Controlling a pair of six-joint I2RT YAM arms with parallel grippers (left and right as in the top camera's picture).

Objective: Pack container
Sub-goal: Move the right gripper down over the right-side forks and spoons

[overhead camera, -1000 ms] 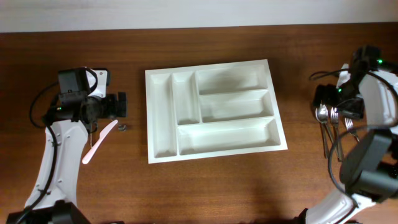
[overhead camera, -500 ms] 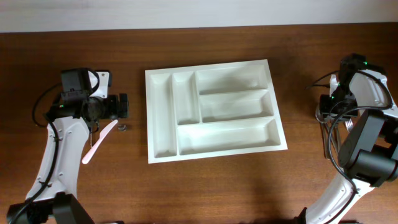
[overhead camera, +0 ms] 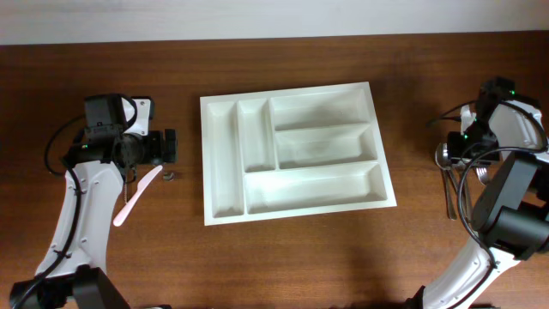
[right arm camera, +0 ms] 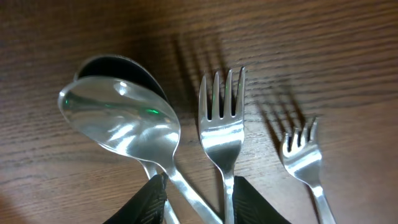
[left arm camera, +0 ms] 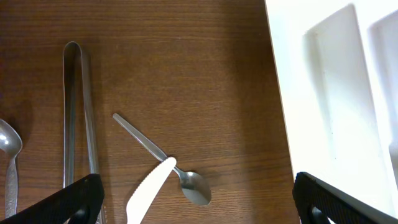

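Note:
The white container [overhead camera: 221,172] lies mid-table with all its compartments bare; its left rim [left arm camera: 323,93] shows in the left wrist view. My left gripper [overhead camera: 167,146] hovers wide open left of it, over a small spoon [left arm camera: 193,186] and a white plastic knife [left arm camera: 149,193] lying on the wood. My right gripper [overhead camera: 459,150] is at the far right, low over a cutlery pile. Its fingers [right arm camera: 249,199] press in on the handles of a large spoon [right arm camera: 124,118] and a fork [right arm camera: 222,124]. A second spoon lies under the first.
A smaller fork [right arm camera: 301,155] lies just right of the gripped pair. Metal tongs [left arm camera: 78,112] and another spoon [left arm camera: 7,149] lie left of the left gripper. Cutlery handles [overhead camera: 450,202] trail toward the table's front on the right side.
The right gripper has closed from wide open down onto the spoon and fork handles, and its arm shifted slightly. The left arm has stayed put.

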